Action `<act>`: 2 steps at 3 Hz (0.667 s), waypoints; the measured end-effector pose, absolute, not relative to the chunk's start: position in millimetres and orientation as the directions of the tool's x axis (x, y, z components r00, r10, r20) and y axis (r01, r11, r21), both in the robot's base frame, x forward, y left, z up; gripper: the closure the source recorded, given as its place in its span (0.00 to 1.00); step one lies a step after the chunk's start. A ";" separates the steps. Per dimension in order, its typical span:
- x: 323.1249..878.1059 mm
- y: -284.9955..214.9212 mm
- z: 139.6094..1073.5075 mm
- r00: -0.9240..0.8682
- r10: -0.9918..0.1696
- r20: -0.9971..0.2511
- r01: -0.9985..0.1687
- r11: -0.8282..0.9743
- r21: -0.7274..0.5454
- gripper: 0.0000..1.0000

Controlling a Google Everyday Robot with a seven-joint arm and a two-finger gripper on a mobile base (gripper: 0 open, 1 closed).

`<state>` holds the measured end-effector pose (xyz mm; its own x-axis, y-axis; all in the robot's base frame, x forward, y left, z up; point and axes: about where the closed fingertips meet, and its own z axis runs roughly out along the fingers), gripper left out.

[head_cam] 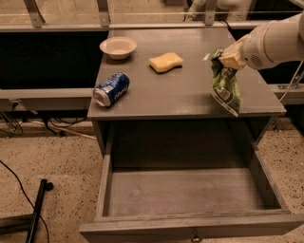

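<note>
My gripper [227,56] is at the right side of the grey table [190,95], shut on the top of a green chip bag [225,86]. The bag hangs from it above the table's front right part, its lower corner past the front edge. On the table lie a blue soda can [111,88] on its side at the front left, a yellow sponge [166,62] near the middle and a white bowl [118,47] at the back left. Below the table top an open drawer [185,194] stands pulled out with nothing in it.
A rail with metal posts [103,12] runs behind the table. Cables [19,126] lie on the speckled floor at the left, and a black pole [37,211] lies at the lower left. Dark counters flank the table on both sides.
</note>
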<state>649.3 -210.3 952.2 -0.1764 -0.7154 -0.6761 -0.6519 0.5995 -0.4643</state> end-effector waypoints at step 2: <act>679.9 -233.6 945.4 -0.201 -0.750 -0.630 -0.595 0.605 -0.530 1.00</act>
<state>679.9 -233.6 945.4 -0.2012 -0.7501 -0.6300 -0.5950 0.6045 -0.5297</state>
